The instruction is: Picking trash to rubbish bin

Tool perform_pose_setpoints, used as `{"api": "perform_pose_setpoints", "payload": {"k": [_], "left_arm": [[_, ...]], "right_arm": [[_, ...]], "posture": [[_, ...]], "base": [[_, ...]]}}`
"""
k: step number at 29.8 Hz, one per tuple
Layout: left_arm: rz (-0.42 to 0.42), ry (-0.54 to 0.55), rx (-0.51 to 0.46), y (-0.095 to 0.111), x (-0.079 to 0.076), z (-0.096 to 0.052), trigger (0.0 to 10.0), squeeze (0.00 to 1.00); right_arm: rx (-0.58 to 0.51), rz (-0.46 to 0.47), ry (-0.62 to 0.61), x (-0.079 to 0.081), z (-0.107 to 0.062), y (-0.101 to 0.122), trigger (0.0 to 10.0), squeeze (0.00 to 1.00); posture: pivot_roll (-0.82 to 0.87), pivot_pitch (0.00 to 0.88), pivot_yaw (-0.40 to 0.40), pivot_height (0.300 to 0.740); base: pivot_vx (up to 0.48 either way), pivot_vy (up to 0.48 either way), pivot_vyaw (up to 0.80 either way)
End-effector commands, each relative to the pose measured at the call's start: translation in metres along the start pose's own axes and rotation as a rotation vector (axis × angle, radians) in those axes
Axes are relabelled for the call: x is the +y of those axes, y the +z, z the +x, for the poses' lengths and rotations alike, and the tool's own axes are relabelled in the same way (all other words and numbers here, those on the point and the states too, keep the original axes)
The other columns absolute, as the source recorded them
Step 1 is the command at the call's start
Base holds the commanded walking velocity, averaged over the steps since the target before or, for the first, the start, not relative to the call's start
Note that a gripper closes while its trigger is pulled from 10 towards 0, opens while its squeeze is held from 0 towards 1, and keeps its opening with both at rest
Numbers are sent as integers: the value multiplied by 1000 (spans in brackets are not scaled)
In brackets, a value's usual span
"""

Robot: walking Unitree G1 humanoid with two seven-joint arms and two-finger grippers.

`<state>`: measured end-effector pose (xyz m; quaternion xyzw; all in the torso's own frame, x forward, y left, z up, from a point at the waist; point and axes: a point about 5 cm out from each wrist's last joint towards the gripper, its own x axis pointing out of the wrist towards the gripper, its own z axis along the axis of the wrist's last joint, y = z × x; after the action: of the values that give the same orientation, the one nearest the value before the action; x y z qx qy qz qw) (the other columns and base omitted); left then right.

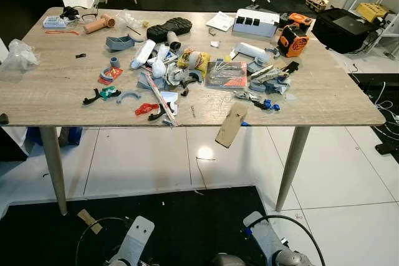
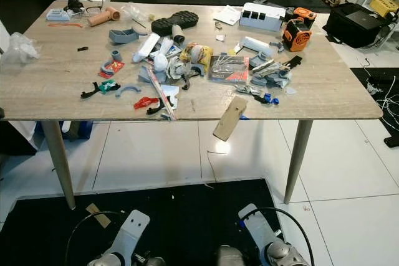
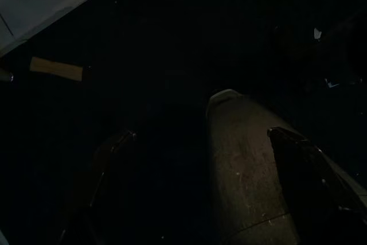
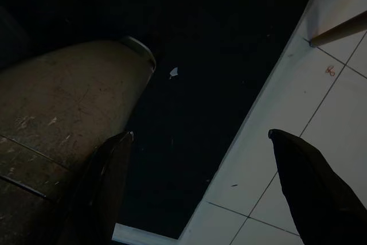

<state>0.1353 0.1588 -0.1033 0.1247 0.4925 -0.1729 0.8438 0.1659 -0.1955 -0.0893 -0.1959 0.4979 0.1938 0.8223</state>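
A wooden table stands in front of me, littered with parts and trash. Near its middle lie crumpled white paper and a yellow wrapper. At the left edge rests a clear plastic bag. A cardboard strip hangs tilted over the front edge. A small cardboard scrap lies on the black mat by my left arm. Both arms hang low, well short of the table. My left gripper is open over the dark mat. My right gripper is open above the mat's edge and white tiles.
On the table are a black shoe sole, grey plastic parts, a white box and an orange tool. A black bag sits at the far right. One front table leg stands on white tiles, the other on the black mat. Cables lie on the floor at right.
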Motion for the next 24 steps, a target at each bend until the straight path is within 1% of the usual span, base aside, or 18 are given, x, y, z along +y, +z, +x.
{"api": "perform_pose_setpoints", "payload": {"k": [1, 7, 9, 11, 12, 13, 16, 17, 18, 19, 20, 21, 22, 24], "left_arm": [[18, -34, 90, -24, -9, -4, 10000, 0], [13, -33, 86, -24, -9, -4, 10000, 0], [1, -22, 89, -26, -7, -5, 10000, 0], [-30, 4, 94, -31, -1, -7, 10000, 0], [-59, 25, 101, -36, 3, -10, 10000, 0], [-59, 25, 101, -36, 3, -10, 10000, 0], [-109, 67, 125, -54, 12, -18, 10000, 0], [-119, 83, 134, -60, 17, -21, 10000, 0], [-122, 112, 160, -71, 25, -27, 10000, 0], [-122, 112, 160, -71, 25, -27, 10000, 0], [-119, 125, 174, -76, 28, -30, 10000, 0], [-137, 144, 184, -80, 32, -33, 10000, 0], [-151, 153, 181, -80, 36, -34, 10000, 0], [-161, 157, 178, -80, 37, -35, 10000, 0]], "right_arm": [[29, -3, 14, 4, -1, -8, 10000, 0], [24, -2, 14, 5, 0, -7, 10000, 0], [21, 4, 5, 6, 0, -8, 10000, 0], [11, 38, -21, 5, 0, -8, 10000, 0], [5, 68, -35, 5, -1, -10, 10000, 0], [5, 68, -35, 5, -1, -10, 10000, 0], [-3, 118, -50, 8, -2, -17, 10000, 0], [0, 116, -56, 9, -2, -19, 10000, 0], [12, 120, -72, 7, -4, -24, 10000, 0], [12, 120, -72, 7, -4, -24, 10000, 0], [18, 126, -80, 5, -5, -27, 10000, 0], [30, 126, -90, 1, -7, -32, 10000, 0], [37, 125, -99, -4, -9, -36, 10000, 0], [43, 123, -103, -7, -10, -39, 10000, 0]], "posture": [[-10, 60, -49, 740], [-10, 59, -48, 740], [-14, 56, -42, 740], [-17, 60, -38, 740], [-14, 62, -37, 740], [-14, 62, -37, 740], [-7, 66, -40, 740], [-4, 76, -45, 740], [8, 47, -48, 740], [8, 47, -48, 740], [8, 47, -48, 740], [7, 45, -39, 740], [8, 50, -37, 740], [11, 50, -37, 740]], "base": [[0, 0, 0], [0, 0, 0], [0, 0, 0], [0, 0, 0], [0, 0, 0], [0, 0, 0], [0, 0, 0], [0, 0, 0], [0, 0, 0], [0, 0, 0], [0, 0, 0], [0, 0, 0], [0, 0, 0], [0, 0, 0]]}}
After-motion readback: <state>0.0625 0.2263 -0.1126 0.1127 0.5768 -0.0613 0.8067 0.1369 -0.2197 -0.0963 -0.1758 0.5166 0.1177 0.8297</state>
